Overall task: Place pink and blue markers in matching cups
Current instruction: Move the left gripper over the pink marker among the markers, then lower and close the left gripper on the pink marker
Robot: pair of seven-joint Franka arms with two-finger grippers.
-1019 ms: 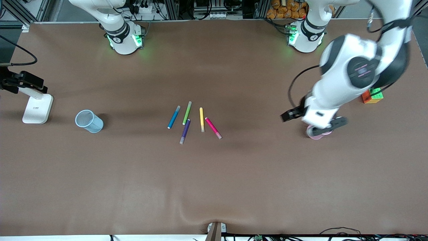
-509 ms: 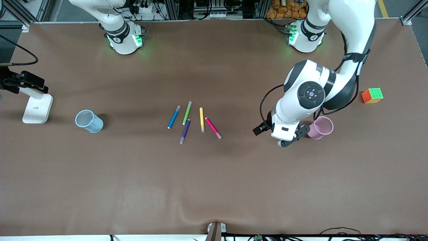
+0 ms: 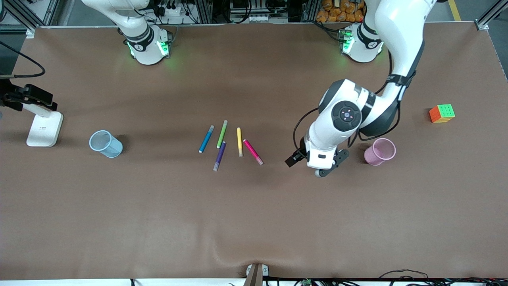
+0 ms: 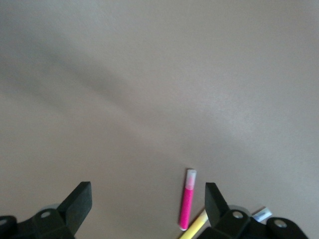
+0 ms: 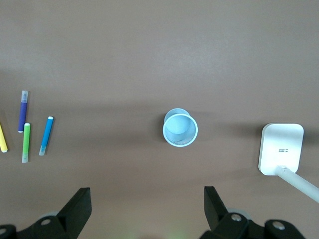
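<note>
The pink marker (image 3: 253, 151) lies among the markers at the table's middle, pale cap nearer the front camera. The blue marker (image 3: 206, 139) lies at that group's right-arm end. The pink cup (image 3: 380, 151) stands toward the left arm's end, the blue cup (image 3: 105, 143) toward the right arm's end. My left gripper (image 3: 332, 163) is open and empty over bare table between the pink cup and the pink marker. In the left wrist view the gripper (image 4: 147, 199) is open, with the pink marker (image 4: 187, 204) near one finger. My right gripper (image 5: 147, 199) is open and empty, high above the blue cup (image 5: 180, 128) and blue marker (image 5: 46, 135); it is at the edge of the front view.
Green (image 3: 222, 134), purple (image 3: 219, 155) and yellow (image 3: 239, 142) markers lie between the blue and pink ones. A coloured cube (image 3: 441, 113) sits near the left arm's end. A white stand (image 3: 44, 128) stands beside the blue cup at the right arm's end.
My left arm has swung from over the pink cup toward the markers, so the cup now shows in full. The markers and cups have not moved.
</note>
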